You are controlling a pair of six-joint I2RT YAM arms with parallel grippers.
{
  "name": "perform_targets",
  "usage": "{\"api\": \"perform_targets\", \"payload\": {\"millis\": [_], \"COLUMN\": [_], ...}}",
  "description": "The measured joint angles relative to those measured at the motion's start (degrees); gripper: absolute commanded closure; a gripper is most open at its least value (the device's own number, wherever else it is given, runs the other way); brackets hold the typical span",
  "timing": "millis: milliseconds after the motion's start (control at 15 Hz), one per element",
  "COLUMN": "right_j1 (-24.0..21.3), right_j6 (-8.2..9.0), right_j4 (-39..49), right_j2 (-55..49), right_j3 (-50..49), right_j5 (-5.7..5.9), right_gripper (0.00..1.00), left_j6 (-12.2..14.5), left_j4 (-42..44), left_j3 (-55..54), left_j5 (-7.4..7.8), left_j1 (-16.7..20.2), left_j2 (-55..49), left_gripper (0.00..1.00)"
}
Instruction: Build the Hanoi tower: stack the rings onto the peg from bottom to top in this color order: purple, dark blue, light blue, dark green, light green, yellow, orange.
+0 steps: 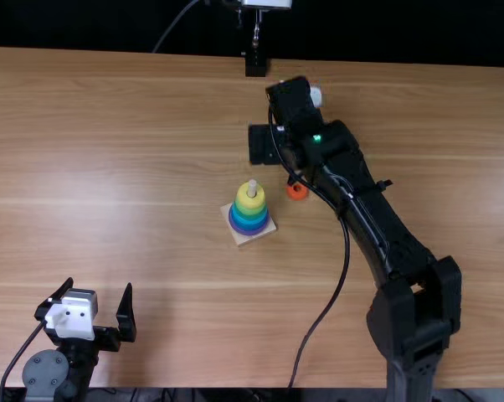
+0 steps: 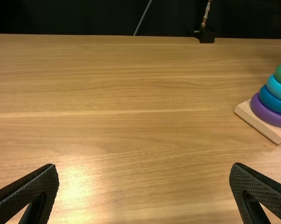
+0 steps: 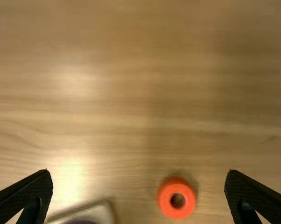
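- The right gripper (image 3: 138, 173) is hanging in the upper middle of the top view, its fingers spread and gripping nothing; that spacing is probably leaving room for a ring.
- The orange ring (image 3: 165, 198) is lying flat on the table (image 1: 151, 167), near the arm in the top view's upper middle, its hole facing up, so it should be suiting a grasp across its sides.
- Just beside it, near the centre, the base (image 1: 240, 239) is sitting askew, holding the peg (image 1: 252, 188) upright.
- The yellow ring (image 1: 250, 198) is topping the stack, with light green, dark green, light blue, dark blue and purple lying beneath in order; the peg tip is showing bare, seemingly leaving space for orange.
- The job is nearing its end, with one ring wanting; a tilted drop could be catching on the tip.
- The left gripper (image 2: 144, 166) is resting at lower left, fingers wide apart and empty, probably staying out of the way.
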Motion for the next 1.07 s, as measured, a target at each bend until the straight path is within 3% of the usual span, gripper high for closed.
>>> {"api": "perform_targets", "payload": {"millis": [667,800,933,1067], "right_j1": [-2.1,-2.4,-2.8,-3.1], "right_j6": [-0.26,-0.26,-0.24,-0.28], "right_j4": [-5.0,-5.2,-5.2,-5.2], "right_j2": [-4.1,-4.0,-3.8,-2.6], "right_j3": [-6.7,-6.7,-6.7,-6.7], "right_j5": [-0.22,-2.34,-5.55,-7.28], "right_gripper": [0.02,0.02,0.02,0.03], "left_j6": [0.0,0.0,0.0,0.0], "left_j4": [0.0,0.0,0.0,0.0], "left_j3": [0.0,0.0,0.0,0.0], "left_j5": [0.04,0.02,0.02,0.02], "left_j1": [0.0,0.0,0.0,0.0], "left_j2": [0.0,0.0,0.0,0.0], "left_gripper": [0.00,0.00,0.00,0.00]}}
